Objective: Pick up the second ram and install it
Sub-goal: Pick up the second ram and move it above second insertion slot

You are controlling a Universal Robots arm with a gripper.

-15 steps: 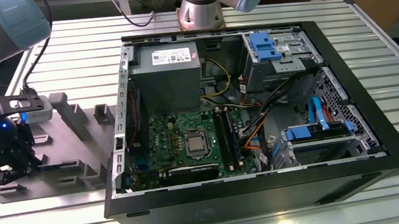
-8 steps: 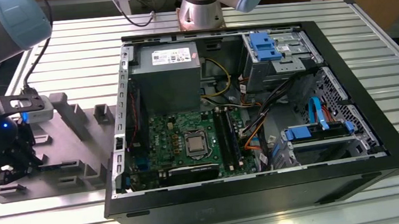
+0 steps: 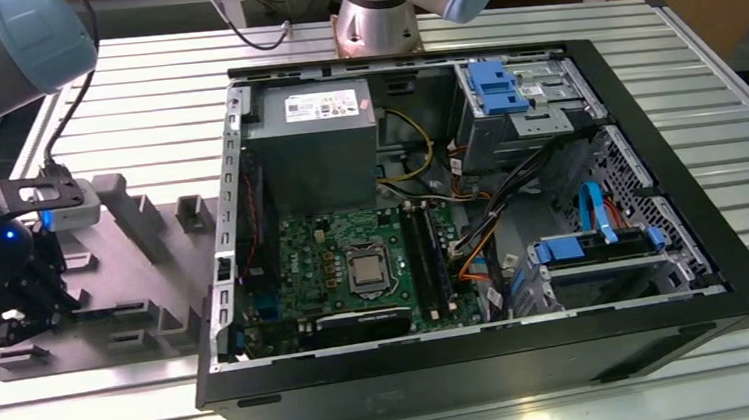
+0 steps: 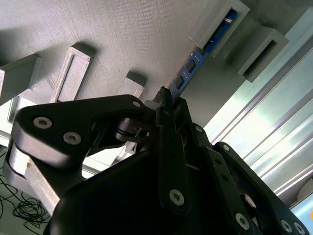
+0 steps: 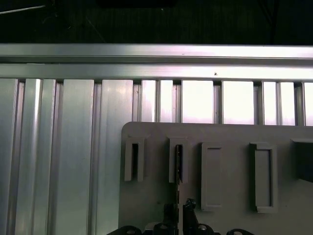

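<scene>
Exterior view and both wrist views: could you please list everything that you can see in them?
table: one, silver ribbed aluminium, under everything.
computer case: one, black, open, on the table at the exterior view's right.
green board: one, green, inside the case.
power supply: one, grey, in the case beside the green board.
blue brackets: two, blue, in the case.
cables: several, orange, yellow, black and blue, in the case.
tray: one, grey, on the table at the exterior view's left.
second ram: one, dark, standing in a tray slot.
arm: one, grey and pale blue, over the tray.
gripper: one, black, at one end of the second ram.
</scene>
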